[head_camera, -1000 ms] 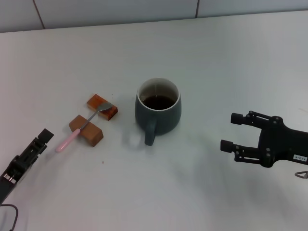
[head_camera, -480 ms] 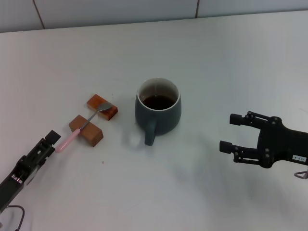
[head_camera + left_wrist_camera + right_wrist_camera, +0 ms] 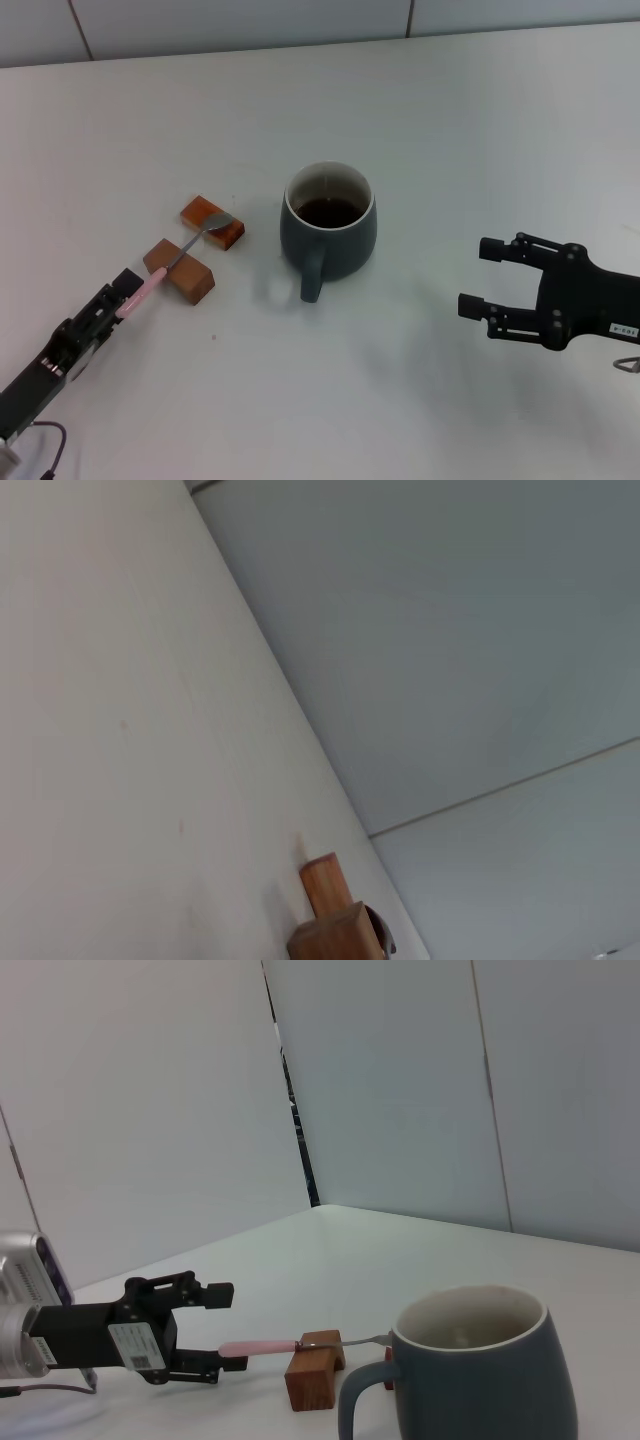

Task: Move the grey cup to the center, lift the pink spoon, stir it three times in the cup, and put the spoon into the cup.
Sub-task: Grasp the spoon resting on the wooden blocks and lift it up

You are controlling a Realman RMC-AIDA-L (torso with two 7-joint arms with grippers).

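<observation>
The grey cup (image 3: 328,225) stands upright on the white table, dark liquid inside, its handle facing me; it also shows in the right wrist view (image 3: 485,1375). The pink spoon (image 3: 150,282) lies across two brown wooden blocks (image 3: 180,270) left of the cup, its silver bowl on the far block. My left gripper (image 3: 123,294) is open, low over the table, with its fingers on either side of the pink handle's end; the right wrist view shows the gripper (image 3: 213,1331) and the spoon (image 3: 258,1346). My right gripper (image 3: 481,275) is open and empty, right of the cup.
The left wrist view shows the wooden blocks (image 3: 335,925) ahead on the table and a panelled wall behind. A wall edge (image 3: 300,45) runs along the table's far side. Bare white tabletop (image 3: 400,380) lies in front of the cup.
My left gripper has moved forward and to the right, up to the spoon's handle end. The right gripper, cup and spoon have stayed put.
</observation>
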